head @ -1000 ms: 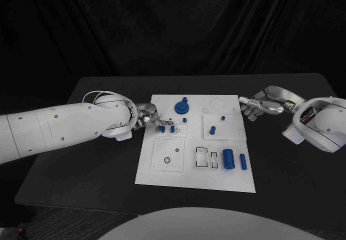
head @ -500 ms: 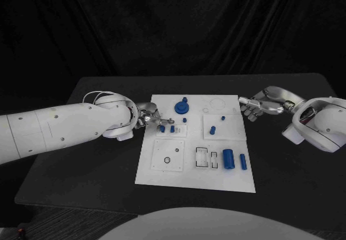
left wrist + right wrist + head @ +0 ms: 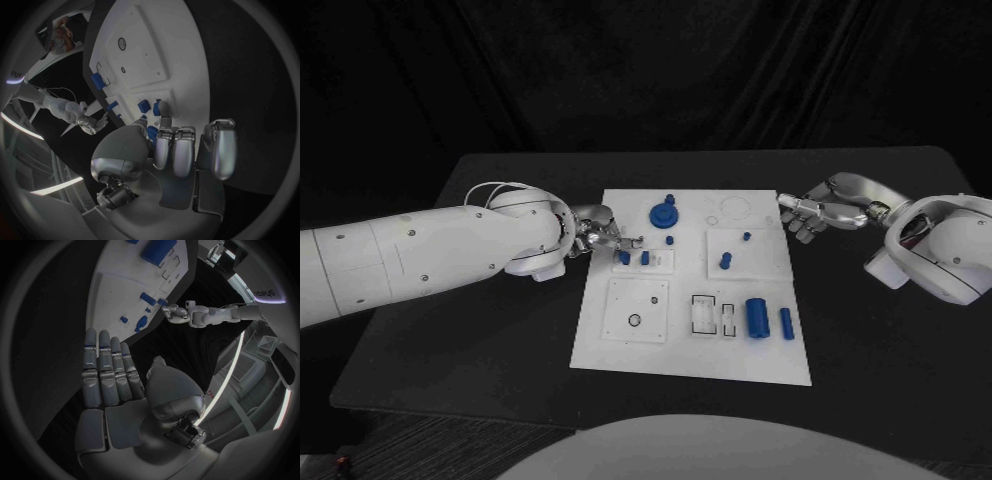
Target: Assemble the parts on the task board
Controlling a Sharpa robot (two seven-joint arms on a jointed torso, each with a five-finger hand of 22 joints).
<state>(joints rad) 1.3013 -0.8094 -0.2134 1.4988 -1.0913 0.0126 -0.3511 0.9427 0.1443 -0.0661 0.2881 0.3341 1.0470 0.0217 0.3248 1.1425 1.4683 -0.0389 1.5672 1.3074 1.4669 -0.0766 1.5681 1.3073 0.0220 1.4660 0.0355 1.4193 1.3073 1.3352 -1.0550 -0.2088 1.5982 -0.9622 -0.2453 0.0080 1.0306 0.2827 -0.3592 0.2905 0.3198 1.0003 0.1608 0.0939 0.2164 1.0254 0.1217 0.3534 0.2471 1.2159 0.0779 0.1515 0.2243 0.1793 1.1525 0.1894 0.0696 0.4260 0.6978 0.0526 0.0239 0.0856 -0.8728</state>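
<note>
The white task board (image 3: 689,350) lies mid-table. My left hand (image 3: 600,238) hovers at its left edge with most of the fingers curled in. One fingertip (image 3: 164,112) reaches just above two short blue pegs (image 3: 633,258) standing in a small white sub-plate. Nothing shows between the fingers. A round blue part (image 3: 664,213) and a small peg (image 3: 669,240) sit just beyond. My right hand (image 3: 808,215) is held flat and open at the board's far right edge, with nothing in it. Two blue pegs (image 3: 726,261) stand near it.
A large blue cylinder (image 3: 757,318) and a thinner one (image 3: 786,323) lie at the board's near right, beside slotted recesses (image 3: 714,314). A square plate with a ring and a hole (image 3: 636,310) sits near left. Black table surrounds the board.
The left hand's fingertips have drawn back slightly from over the two pegs. The right hand and the parts have not moved.
</note>
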